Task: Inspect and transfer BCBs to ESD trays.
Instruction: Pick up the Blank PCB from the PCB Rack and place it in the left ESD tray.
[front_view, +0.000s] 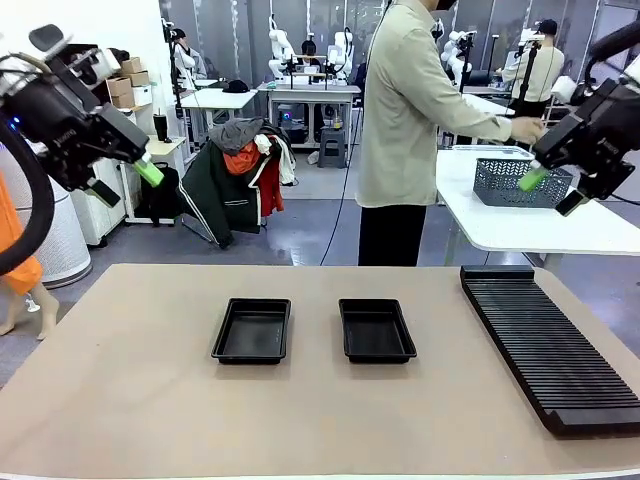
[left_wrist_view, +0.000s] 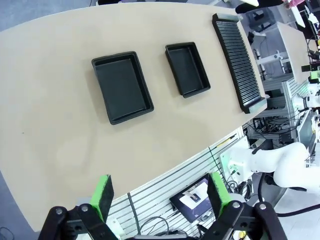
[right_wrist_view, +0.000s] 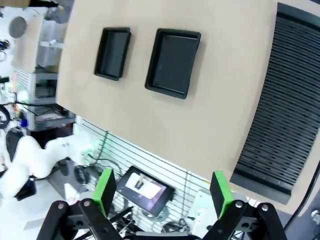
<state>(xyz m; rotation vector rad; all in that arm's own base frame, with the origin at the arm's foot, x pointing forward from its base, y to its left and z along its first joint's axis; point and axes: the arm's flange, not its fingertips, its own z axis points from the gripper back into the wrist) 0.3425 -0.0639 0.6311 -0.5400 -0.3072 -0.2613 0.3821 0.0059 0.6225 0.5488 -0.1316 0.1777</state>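
Two empty black ESD trays lie side by side on the tan table, the left tray (front_view: 251, 330) (left_wrist_view: 122, 86) (right_wrist_view: 113, 52) and the right tray (front_view: 376, 330) (left_wrist_view: 187, 69) (right_wrist_view: 173, 61). The BCBs are out of view. My left gripper (front_view: 128, 185) (left_wrist_view: 160, 195) hangs high off the table's left side, open, nothing between its green pads. High at the right, my right gripper (front_view: 552, 192) (right_wrist_view: 163, 191) is also open and empty. Behind the table stands a person (front_view: 405, 120), turned aside, with a hand (front_view: 524, 129) over a grey mesh basket.
A long black ribbed rack (front_view: 550, 345) (left_wrist_view: 239, 60) (right_wrist_view: 282, 105) runs along the table's right side. The grey mesh basket (front_view: 515, 183) rests on a white side table (front_view: 540, 225) beyond the right gripper. Bare tabletop (front_view: 150, 400) lies in front of the trays.
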